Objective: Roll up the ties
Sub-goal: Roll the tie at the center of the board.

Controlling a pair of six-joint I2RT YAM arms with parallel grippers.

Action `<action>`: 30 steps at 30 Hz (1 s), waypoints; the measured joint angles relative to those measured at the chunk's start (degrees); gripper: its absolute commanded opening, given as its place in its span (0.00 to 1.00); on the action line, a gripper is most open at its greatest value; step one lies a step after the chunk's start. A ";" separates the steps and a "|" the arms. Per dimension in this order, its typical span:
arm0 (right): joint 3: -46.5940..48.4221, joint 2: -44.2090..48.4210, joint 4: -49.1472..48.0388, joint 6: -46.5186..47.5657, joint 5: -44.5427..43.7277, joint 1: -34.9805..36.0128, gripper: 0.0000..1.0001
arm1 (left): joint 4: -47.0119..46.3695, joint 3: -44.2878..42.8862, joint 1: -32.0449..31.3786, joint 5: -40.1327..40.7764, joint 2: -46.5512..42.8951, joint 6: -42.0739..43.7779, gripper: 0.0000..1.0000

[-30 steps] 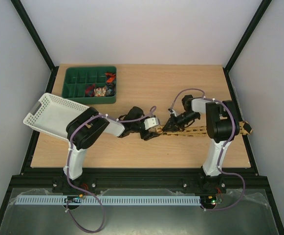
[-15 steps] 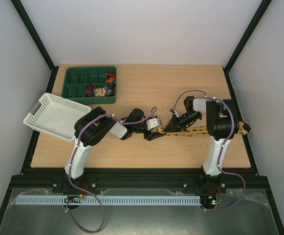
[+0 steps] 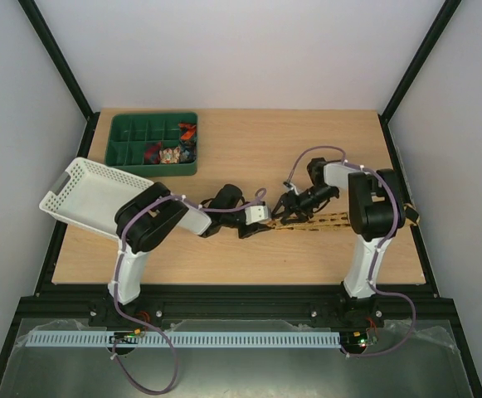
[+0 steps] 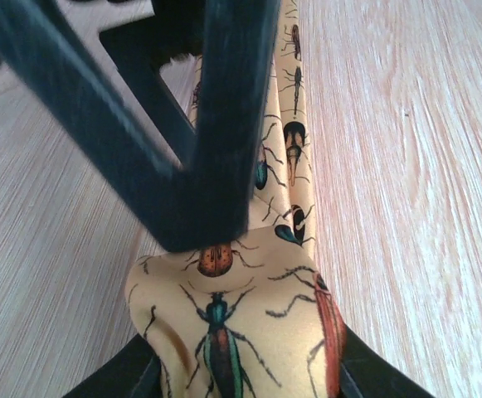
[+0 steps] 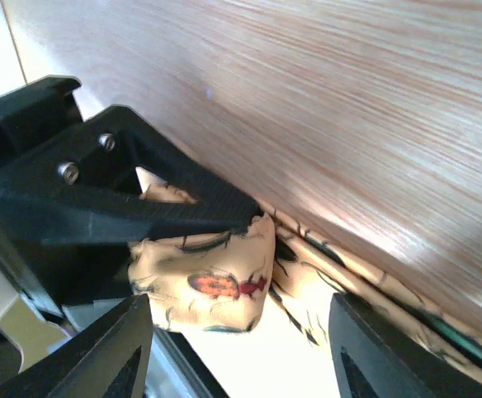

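Note:
A tan-gold tie [image 3: 332, 220] printed with beetles lies as a strip across the table's right half, its left end folded into a small coil [image 4: 224, 332]. My left gripper [image 3: 257, 222] is shut on that coil, with a black finger pressed against each side of it in the left wrist view [image 4: 245, 377]. My right gripper [image 3: 284, 209] stands open just right of it. In the right wrist view its fingers [image 5: 365, 356] are spread wide around the coil [image 5: 216, 278] without touching it, and the left gripper's fingers [image 5: 99, 199] clamp the coil.
A green divided tray [image 3: 124, 153] at the back left holds some rolled ties [image 3: 172, 151]. A white slatted basket [image 3: 87, 197] sits tilted at the left edge. The tie's far end reaches the table's right edge [image 3: 415, 217].
My left gripper has closed on the tie's coiled end. My right gripper has opened and released the tie, shifting slightly left.

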State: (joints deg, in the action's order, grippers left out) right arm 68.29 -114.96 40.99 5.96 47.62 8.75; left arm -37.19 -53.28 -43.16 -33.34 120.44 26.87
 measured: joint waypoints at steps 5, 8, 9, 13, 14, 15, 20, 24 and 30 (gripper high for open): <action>-0.09 3.21 0.26 0.02 -0.74 0.42 0.52 | 2.54 -0.09 0.17 -0.02 -0.79 1.77 0.31; -0.57 3.41 -0.63 -1.05 -0.33 2.19 0.44 | 3.56 -0.57 0.22 -0.28 -0.79 2.58 0.31; -0.96 3.41 -1.14 -1.62 -0.24 2.80 0.41 | 3.87 -0.70 0.22 -0.31 -0.79 2.78 0.31; -1.77 3.08 -2.38 -2.40 -0.42 4.17 0.19 | 4.92 -1.18 0.33 -0.63 -0.79 3.48 0.32; -1.81 2.89 -2.60 -2.45 -0.52 4.17 0.13 | 5.05 -1.22 0.33 -0.66 -0.79 3.56 0.32; -1.90 2.67 -2.71 -2.38 -0.46 4.15 0.07 | 5.22 -1.31 0.33 -0.66 -0.79 3.56 0.33; -2.43 2.45 -3.26 -1.66 -0.46 3.74 0.01 | 5.60 -1.57 0.37 -0.61 -0.79 3.39 0.55; -3.67 2.43 -3.39 -1.44 -2.38 2.21 0.01 | 5.97 -1.29 1.11 -1.42 -1.22 1.99 0.65; -3.89 1.55 -3.08 -1.40 -4.11 0.68 0.01 | 5.16 -0.28 1.57 -2.97 -1.57 -0.81 0.69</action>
State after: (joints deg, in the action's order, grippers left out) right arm 64.40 -113.40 37.91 4.56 43.51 9.43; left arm -32.03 -53.56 -41.58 -36.32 118.87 26.06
